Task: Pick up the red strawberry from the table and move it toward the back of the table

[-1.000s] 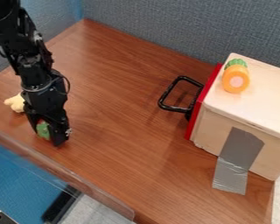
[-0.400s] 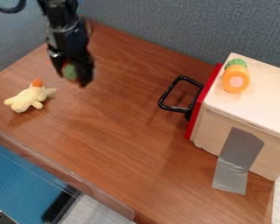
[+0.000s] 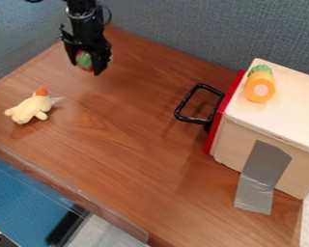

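Note:
The black gripper (image 3: 86, 62) hangs above the table's back left part, shut on a small green and red object (image 3: 83, 60) that sits between its fingers. Below and to the left, a pale yellow plush toy (image 3: 31, 108) with an orange top lies on the table. On top of the wooden box at the right rests an orange toy carrot (image 3: 259, 88) with green leaves and a pink spot.
The wooden box (image 3: 279, 116) has a red front with a black handle (image 3: 183, 107) facing left, and grey tape (image 3: 259, 169) joins it to the brown table (image 3: 137, 159). Grey partition walls (image 3: 183, 34) stand behind; a clear strip edges the table's front left.
The gripper has risen from the front left and moved back and rightward, carrying the green and red object. The plush toy, previously mostly hidden behind the arm, has come into view.

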Motion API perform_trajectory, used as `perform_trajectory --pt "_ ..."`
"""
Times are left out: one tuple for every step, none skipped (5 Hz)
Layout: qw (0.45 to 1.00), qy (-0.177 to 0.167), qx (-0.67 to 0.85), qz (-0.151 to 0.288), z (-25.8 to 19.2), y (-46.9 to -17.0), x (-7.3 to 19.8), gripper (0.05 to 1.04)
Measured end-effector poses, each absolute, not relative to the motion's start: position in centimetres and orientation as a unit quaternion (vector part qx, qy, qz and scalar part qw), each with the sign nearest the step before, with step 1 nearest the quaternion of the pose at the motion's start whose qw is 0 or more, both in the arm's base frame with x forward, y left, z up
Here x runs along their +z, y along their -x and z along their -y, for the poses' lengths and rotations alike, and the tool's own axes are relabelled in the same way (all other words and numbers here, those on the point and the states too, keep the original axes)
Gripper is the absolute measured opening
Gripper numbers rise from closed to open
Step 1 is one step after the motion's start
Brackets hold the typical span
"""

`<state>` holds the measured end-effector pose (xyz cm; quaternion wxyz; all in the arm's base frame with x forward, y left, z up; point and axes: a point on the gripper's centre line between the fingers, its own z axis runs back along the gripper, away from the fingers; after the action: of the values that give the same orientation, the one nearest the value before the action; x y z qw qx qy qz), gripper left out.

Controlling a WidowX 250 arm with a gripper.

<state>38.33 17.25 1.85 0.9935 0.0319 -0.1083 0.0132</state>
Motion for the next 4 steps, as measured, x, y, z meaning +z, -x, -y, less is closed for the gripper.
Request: perform_trajectory --pt "0.995 -0.035 0.021 0.096 -18.3 -38.7 0.7 0.786" --pt "0.996 -0.034 0.024 0.078 -18.8 -38.4 -0.9 0.786" --pt "0.996 -0.032 0.023 0.074 -18.9 -38.5 -0.9 0.859" --pt "0.997 -0.024 0.017 0.065 -18.7 -38.5 -0.6 1.013"
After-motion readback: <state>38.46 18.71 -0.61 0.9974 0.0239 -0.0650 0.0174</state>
